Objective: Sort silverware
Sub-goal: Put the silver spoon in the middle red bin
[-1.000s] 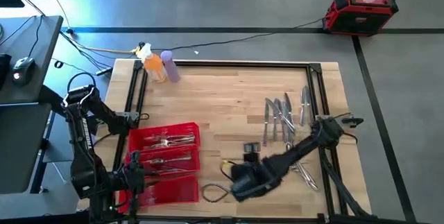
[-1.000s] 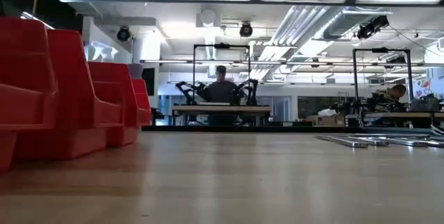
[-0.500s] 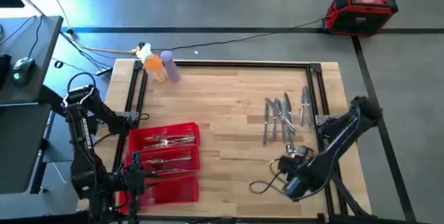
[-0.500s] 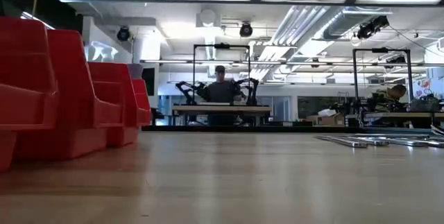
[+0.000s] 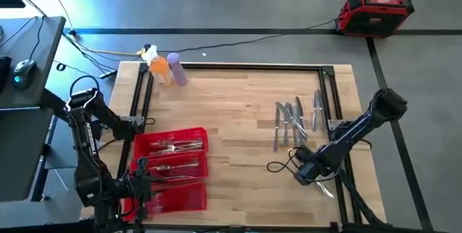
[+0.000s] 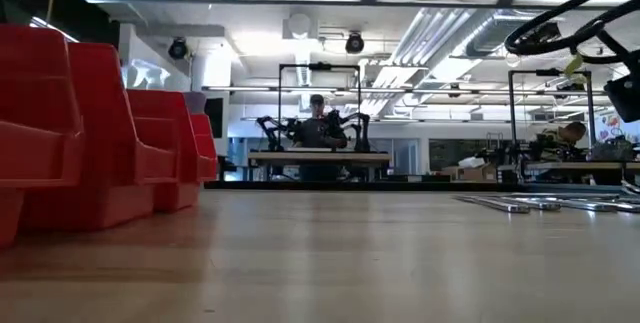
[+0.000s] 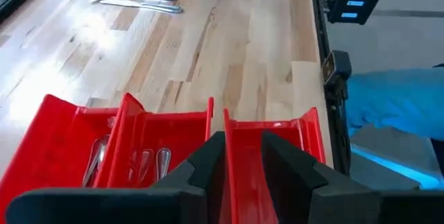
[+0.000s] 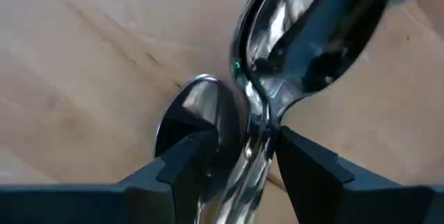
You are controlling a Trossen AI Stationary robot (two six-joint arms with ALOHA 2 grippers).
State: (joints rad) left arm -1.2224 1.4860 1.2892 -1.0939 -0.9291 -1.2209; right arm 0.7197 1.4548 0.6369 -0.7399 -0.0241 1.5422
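Fingers [image 8: 187, 165] of the right gripper [image 8: 239, 161] sit slightly apart around a spoon [image 8: 305, 37] on the table [image 5: 231, 110] near the knives; squeeze the handle firmly before lifting.

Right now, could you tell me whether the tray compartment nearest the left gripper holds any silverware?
No, the red tray's nearest compartment is bare.

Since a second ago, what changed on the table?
The right pincer swung from the table's front middle back to the loose silverware on the right, now straddling a spoon. The left pincer, red tray and bottles stayed put.
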